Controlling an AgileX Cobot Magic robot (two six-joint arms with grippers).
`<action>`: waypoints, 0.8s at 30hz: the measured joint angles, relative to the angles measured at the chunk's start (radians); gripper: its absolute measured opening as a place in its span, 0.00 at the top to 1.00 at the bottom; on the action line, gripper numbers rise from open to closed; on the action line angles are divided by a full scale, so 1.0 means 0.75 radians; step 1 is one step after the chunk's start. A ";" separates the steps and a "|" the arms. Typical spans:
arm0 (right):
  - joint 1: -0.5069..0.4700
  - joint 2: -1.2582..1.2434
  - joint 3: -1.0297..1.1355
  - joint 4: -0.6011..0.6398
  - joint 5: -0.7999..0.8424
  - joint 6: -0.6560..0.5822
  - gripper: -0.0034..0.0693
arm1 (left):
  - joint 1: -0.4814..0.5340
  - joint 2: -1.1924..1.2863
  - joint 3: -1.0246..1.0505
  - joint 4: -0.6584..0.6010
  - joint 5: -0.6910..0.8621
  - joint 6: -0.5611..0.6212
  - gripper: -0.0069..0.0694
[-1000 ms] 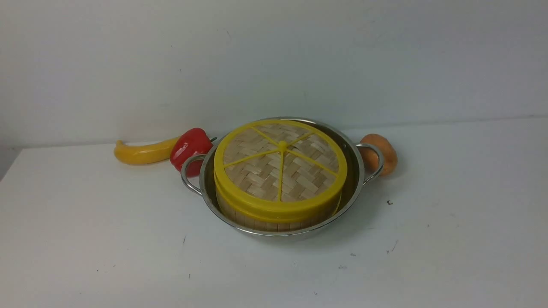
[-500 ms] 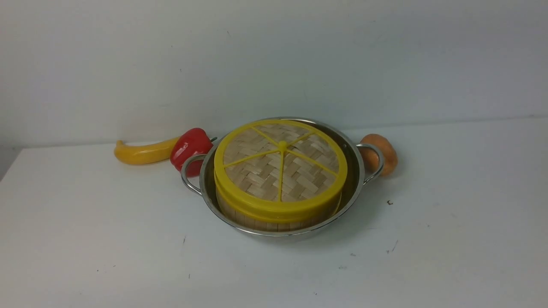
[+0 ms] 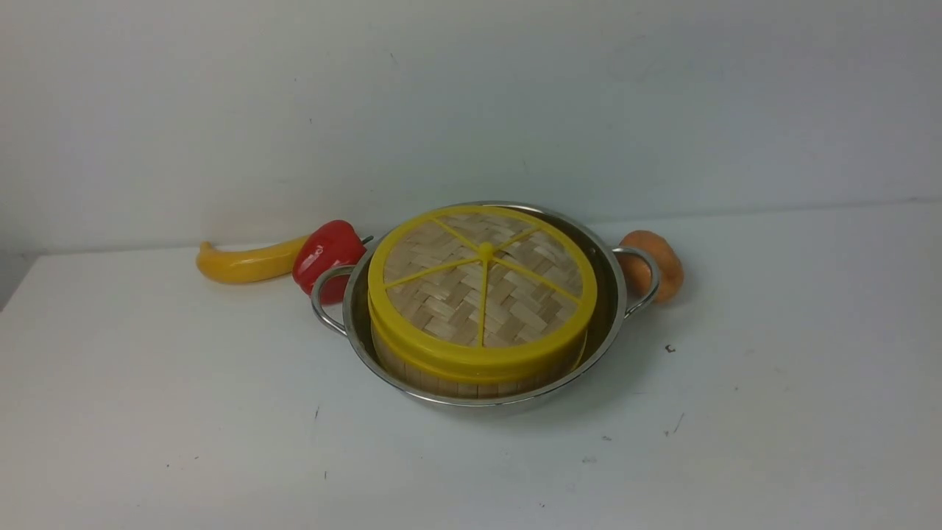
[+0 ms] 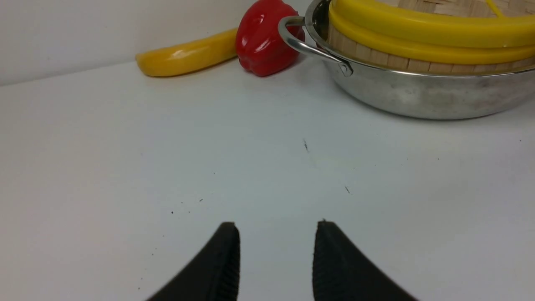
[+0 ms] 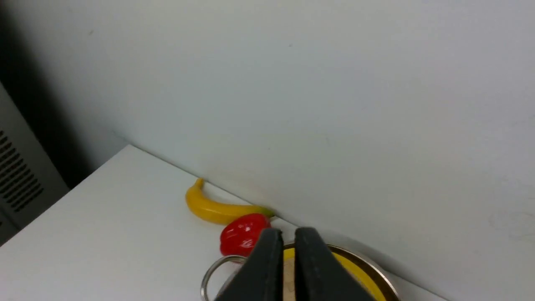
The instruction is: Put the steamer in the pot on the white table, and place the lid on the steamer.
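The steel pot (image 3: 612,294) stands in the middle of the white table (image 3: 221,442). The bamboo steamer (image 3: 441,383) sits inside it, and the woven lid (image 3: 482,287) with its yellow rim lies flat on top. Neither arm shows in the front view. In the left wrist view my left gripper (image 4: 276,225) hovers low over bare table, open and empty, short of the pot (image 4: 418,96) and its near handle (image 4: 309,46). In the right wrist view my right gripper (image 5: 288,234) hangs high up, well short of the pot, its fingers parted by a narrow gap with nothing between them.
A yellow banana (image 3: 246,265) and a red pepper (image 3: 327,254) lie behind the pot's left handle, against the wall. An orange-brown vegetable (image 3: 662,265) rests behind the right handle. The white wall runs close behind the pot.
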 joint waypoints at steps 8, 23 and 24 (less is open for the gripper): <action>0.000 -0.056 0.011 -0.291 -0.064 0.114 0.77 | 0.000 0.000 0.000 0.000 0.000 0.000 0.59; -0.317 -0.475 0.557 -0.062 -0.413 0.139 0.59 | 0.000 0.000 0.000 0.000 0.000 0.000 0.59; -0.333 -0.485 0.612 -0.005 -0.490 0.103 0.58 | 0.000 0.000 0.000 0.000 0.000 0.000 0.59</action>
